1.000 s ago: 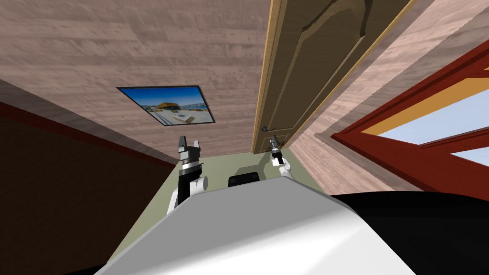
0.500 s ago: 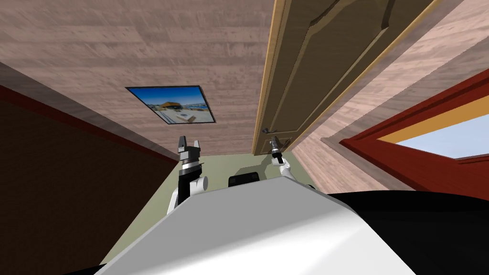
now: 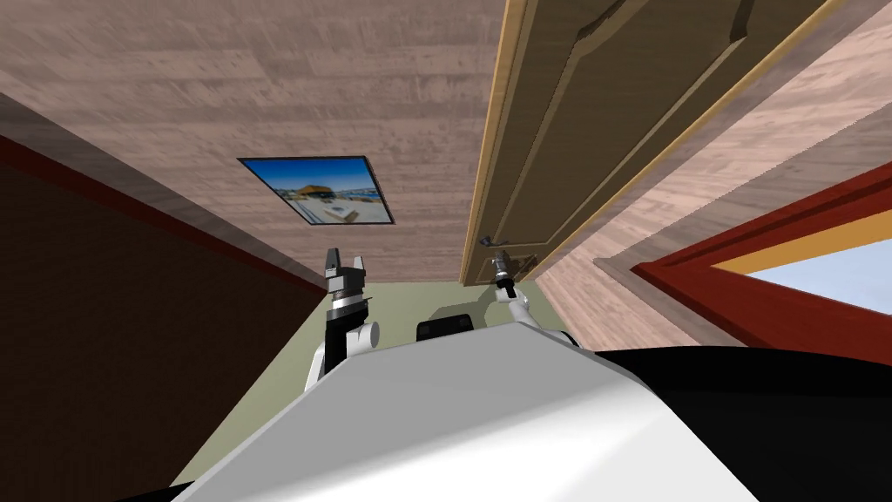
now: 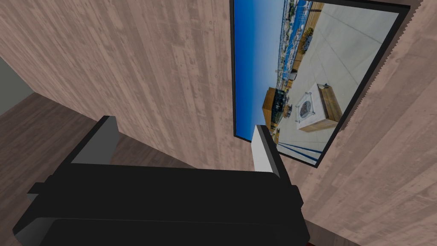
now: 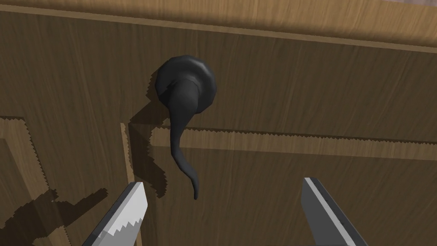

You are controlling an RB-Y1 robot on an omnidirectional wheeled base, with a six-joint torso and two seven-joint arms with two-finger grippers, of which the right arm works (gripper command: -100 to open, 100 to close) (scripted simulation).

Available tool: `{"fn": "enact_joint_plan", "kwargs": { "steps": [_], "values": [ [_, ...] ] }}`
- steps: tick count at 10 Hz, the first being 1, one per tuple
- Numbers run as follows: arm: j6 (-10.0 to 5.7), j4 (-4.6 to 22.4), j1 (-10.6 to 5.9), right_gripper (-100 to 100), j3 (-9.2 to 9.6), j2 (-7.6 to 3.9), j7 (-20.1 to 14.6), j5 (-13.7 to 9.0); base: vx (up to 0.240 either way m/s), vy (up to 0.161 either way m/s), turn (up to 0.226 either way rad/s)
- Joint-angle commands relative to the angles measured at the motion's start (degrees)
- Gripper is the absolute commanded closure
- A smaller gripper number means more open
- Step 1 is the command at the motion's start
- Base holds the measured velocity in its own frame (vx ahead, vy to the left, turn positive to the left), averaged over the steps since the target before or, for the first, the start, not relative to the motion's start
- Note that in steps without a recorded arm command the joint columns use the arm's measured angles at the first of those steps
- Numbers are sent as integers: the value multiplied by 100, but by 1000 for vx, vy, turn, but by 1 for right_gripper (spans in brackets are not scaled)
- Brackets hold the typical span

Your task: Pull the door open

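A brown panelled door in a lighter wooden frame stands ahead and to the right. Its dark lever handle sits near the frame's edge. My right gripper is raised just short of that handle. In the right wrist view the handle hangs from a round dark rose, its thin tip reaching toward the gap between my fingers. That right gripper is open, touching nothing, with the door panel close behind. My left gripper is held up toward the wall left of the door; the left gripper is open and empty.
A framed picture hangs on the wood-patterned wall left of the door. A red window frame lines the wall to the right. A dark reddish wall closes in on the left. Green floor runs ahead to the door.
My head view has shifted: the picture slid right, the window slipped further off the right edge and the door looms a little larger. My left arm holds the same pose; the right has shifted slightly.
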Motion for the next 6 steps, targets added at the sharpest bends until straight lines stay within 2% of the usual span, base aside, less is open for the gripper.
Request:
{"fn": "enact_joint_plan", "kwargs": {
  "steps": [1, 6],
  "values": [
    [9, 256, -117, -100, -62, -31, -58, 28, 33, -117, 172],
    [-19, 838, -374, -100, -194, -90, -157, 81, 35, -99, 95]
  ]
}}
